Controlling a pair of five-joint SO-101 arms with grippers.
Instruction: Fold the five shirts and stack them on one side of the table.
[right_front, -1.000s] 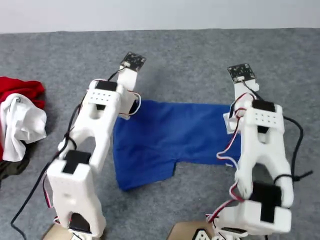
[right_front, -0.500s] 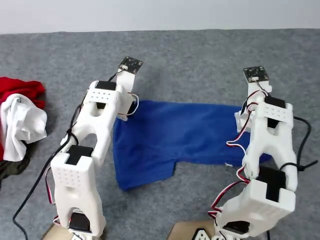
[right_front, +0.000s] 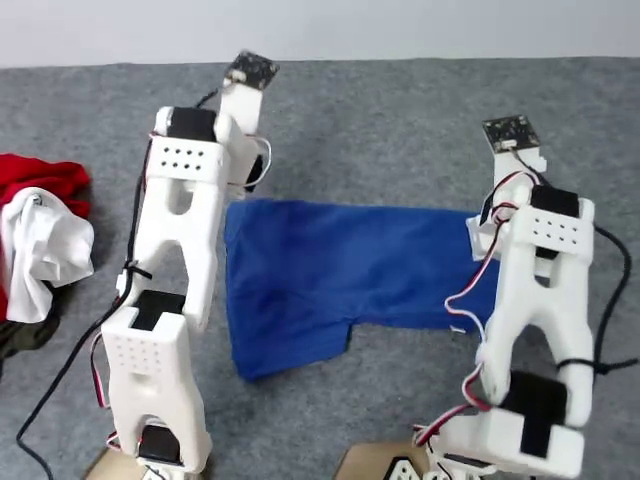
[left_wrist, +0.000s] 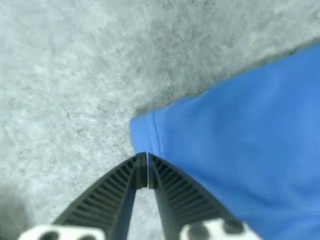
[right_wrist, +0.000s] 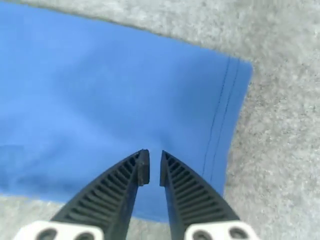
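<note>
Your left arm (right_front: 185, 200) has risen and drawn away from the blue shirt (right_front: 340, 270); the left jaws are clenched on nothing, just above its hemmed corner; your right arm (right_front: 540, 270) has shifted outward; the right jaws hang over the shirt's other end, a thin gap between them, grasping nothing; the shirt lies flat on the surface (right_front: 400, 130) between the arms, partly folded; I judge this fold is released and the next one is due.

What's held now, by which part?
Nothing in the right end effector, open over the blue shirt; left end effector shut at its hem corner, pinch unclear.
</note>
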